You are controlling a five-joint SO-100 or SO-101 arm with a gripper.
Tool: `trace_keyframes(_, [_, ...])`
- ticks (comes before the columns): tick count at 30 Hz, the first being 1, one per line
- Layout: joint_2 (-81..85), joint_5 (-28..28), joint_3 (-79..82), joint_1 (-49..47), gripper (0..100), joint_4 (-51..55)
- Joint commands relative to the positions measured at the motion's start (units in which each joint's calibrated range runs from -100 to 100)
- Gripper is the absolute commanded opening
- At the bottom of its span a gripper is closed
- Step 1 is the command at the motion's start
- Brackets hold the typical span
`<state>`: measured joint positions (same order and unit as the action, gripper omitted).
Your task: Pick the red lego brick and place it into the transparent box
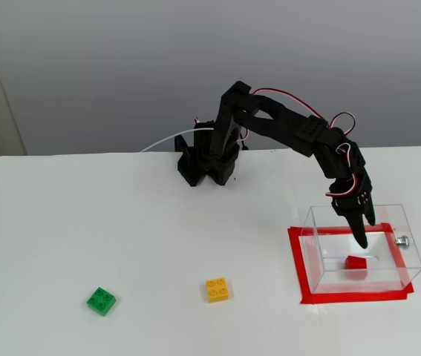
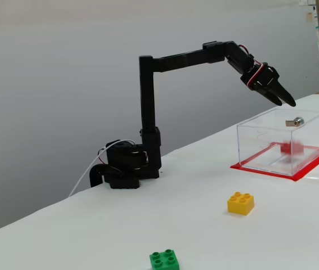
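The red lego brick (image 1: 356, 262) (image 2: 291, 149) lies inside the transparent box (image 1: 321, 256) (image 2: 260, 138), on or close to its floor. The box stands inside a red tape outline (image 1: 297, 267), with a small silver knob (image 1: 401, 239) on one side. In both fixed views my gripper (image 1: 363, 236) (image 2: 286, 99) hangs above the box opening, pointing down. It is open and holds nothing.
A yellow brick (image 1: 217, 289) (image 2: 241, 203) and a green brick (image 1: 102, 300) (image 2: 164, 261) lie on the white table in front of the arm. The arm's base (image 1: 206, 159) sits at the back edge, with a white cable beside it.
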<state>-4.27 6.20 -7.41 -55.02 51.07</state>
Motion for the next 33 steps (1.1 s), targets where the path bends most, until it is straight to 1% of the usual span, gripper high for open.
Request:
trace_keyframes(1, [0.58,-0.10,-0.81,0.05,28,-0.33])
trace_keyframes(12, [1.00,-0.05,-0.81,0.34,26,-0.24])
trace_keyframes(14, [1.17,-0.05,-0.81,0.42,22,0.02])
trace_keyframes(17, [1.34,-0.05,-0.81,0.57,11,0.19])
trace_keyframes(22, [1.51,0.01,-0.81,1.45,2,0.28])
trace_keyframes(28, [4.74,0.06,-0.99,4.04,2,2.80])
trace_keyframes(33, [9.74,0.32,-0.81,8.92,2,3.59])
